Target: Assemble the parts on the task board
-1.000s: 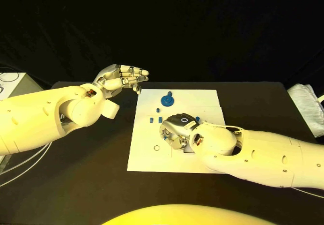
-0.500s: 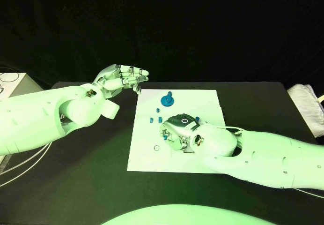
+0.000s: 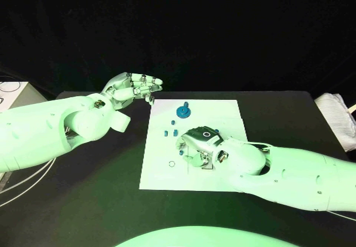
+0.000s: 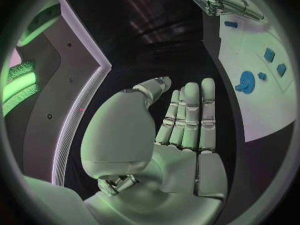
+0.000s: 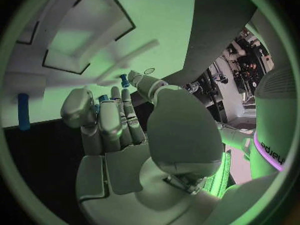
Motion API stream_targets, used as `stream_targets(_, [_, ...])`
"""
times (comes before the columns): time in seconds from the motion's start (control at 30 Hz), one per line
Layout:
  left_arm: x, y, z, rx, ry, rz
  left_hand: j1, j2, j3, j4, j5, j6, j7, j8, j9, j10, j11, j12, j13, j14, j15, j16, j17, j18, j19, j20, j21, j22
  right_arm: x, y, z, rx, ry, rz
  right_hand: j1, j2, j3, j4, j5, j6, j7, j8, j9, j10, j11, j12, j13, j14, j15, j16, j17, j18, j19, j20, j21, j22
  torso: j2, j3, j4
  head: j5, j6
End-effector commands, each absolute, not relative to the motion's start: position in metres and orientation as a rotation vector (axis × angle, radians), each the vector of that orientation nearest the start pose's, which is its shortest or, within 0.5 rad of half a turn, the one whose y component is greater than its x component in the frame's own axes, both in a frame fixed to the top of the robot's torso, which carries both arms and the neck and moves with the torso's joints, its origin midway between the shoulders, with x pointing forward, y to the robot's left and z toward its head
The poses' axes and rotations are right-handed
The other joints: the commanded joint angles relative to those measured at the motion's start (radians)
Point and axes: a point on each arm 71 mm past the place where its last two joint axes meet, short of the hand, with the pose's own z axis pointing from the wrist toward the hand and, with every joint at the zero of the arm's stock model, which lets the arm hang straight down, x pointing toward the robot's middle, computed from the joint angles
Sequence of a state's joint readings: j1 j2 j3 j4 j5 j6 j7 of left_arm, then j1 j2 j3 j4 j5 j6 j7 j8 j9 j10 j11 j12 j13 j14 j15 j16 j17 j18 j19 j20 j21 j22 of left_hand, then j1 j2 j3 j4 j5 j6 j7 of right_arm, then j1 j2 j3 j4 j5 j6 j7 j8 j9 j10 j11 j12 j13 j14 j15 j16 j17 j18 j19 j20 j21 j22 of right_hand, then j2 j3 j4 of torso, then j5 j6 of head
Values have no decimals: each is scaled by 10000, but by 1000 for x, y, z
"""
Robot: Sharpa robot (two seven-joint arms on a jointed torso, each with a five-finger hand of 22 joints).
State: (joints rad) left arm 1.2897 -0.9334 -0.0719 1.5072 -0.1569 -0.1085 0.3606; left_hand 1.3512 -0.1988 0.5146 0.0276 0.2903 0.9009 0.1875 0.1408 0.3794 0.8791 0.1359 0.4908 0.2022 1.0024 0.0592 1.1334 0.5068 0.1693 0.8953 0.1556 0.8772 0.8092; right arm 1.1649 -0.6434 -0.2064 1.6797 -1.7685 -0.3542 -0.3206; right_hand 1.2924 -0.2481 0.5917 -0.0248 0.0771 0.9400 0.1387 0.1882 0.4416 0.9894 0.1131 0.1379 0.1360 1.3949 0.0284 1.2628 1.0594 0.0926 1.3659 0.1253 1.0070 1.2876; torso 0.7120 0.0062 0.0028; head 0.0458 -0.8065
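where the right arm reaches in nearest me, the right hand lies palm down over the middle of the task board, its fingers curled toward the plate; i cannot tell whether it has hold of anything. small blue parts lie just beside it on the board, and a round blue part stands farther back near the far edge. beyond the board's far left corner, the left hand hangs above the black table, fingers straight and close together, holding nothing.
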Motion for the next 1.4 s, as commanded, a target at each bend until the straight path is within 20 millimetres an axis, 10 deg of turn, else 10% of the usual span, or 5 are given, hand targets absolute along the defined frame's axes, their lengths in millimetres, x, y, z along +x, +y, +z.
stream_targets(0.03, [495,245,-145,-8638,15277,-15989,31,39,-63,-6,3,42,50,-20,-2,-54,-18,44,-11,-45,24,-55,-12,148,69,15,-70,-14,400,-71,-227,-4729,16040,7448,64,12,-55,-25,-13,-37,2,-65,-8,-49,4,59,9,-68,8,36,-13,148,-42,5,-29,2,-3,-5,-5,-19,24])
stream_targets(0.8, [495,245,-145,-8618,15290,-16052,43,45,-73,1,2,48,48,-17,-1,-79,-16,49,-14,-52,27,-64,-19,148,80,16,-95,-32,435,-180,-179,-3164,16554,6720,8,-198,-88,173,358,15,4,-284,-95,36,-143,1174,-49,801,-122,1050,1213,-202,882,-205,1884,1005,-7,12,-21,-276,350])
stream_targets(1.4, [495,245,-145,-8617,15303,-16061,43,45,-73,1,2,48,48,-17,-1,-79,-16,49,-14,-52,27,-64,-19,148,80,16,-95,-32,456,-187,-186,-4049,16672,5262,482,80,-1358,323,249,-323,-175,-545,-156,-762,-35,1540,-185,597,-28,928,895,-98,662,-75,1270,772,30,-4,17,-336,381])
